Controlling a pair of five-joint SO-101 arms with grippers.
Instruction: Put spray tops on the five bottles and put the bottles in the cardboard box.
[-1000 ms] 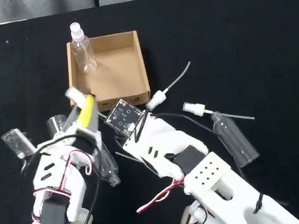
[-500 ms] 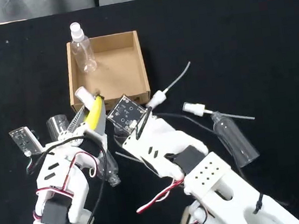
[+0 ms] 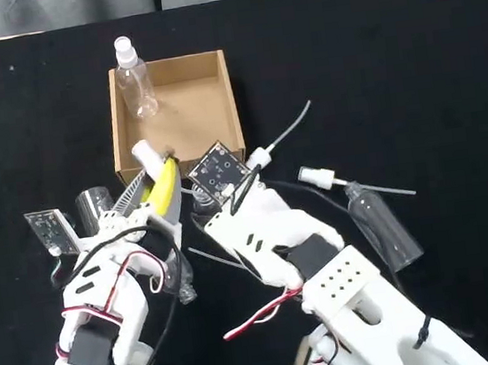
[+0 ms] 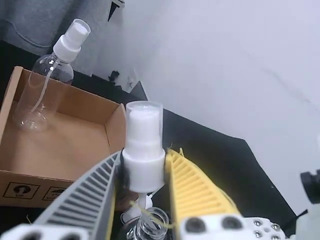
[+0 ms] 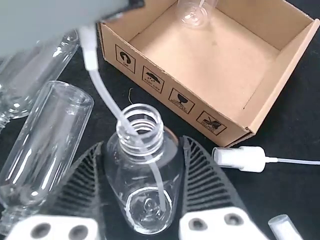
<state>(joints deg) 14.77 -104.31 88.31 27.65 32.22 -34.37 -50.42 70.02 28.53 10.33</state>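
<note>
From above, my left hand (image 3: 147,165) is clamped on a spray top (image 3: 143,149) just in front of the cardboard box (image 3: 230,95). My right hand (image 3: 199,204) sits close beside it, near the box's front wall; what it grips is hard to make out from here. A capped bottle (image 3: 135,82) leans in the box's far corner on my left side. On the black bench (image 3: 425,62) a loose spray top (image 3: 259,157) lies off the box's front corner, and a second loose top (image 3: 316,176) lies just beside an empty bottle (image 3: 383,223) on its side. Two more bottles are near my left arm: both lying down (image 3: 182,279).

At my left wrist, the grey finger (image 4: 85,200) and the yellow finger (image 4: 192,185) press on the collar of the spray top (image 4: 143,125), which stands upright. Its tube drops toward an open bottle mouth (image 4: 147,227) right beneath. Behind it are the box (image 4: 50,182) and the capped bottle (image 4: 42,85).

At my right wrist, my two black fingers (image 5: 75,190) are closed round an uncapped bottle (image 5: 142,175), held upright just in front of the box (image 5: 165,90). The dip tube (image 5: 107,100) slants down through its mouth — inside the neck, with the top well above it. One loose top (image 5: 240,158) lies by the box's corner.
</note>
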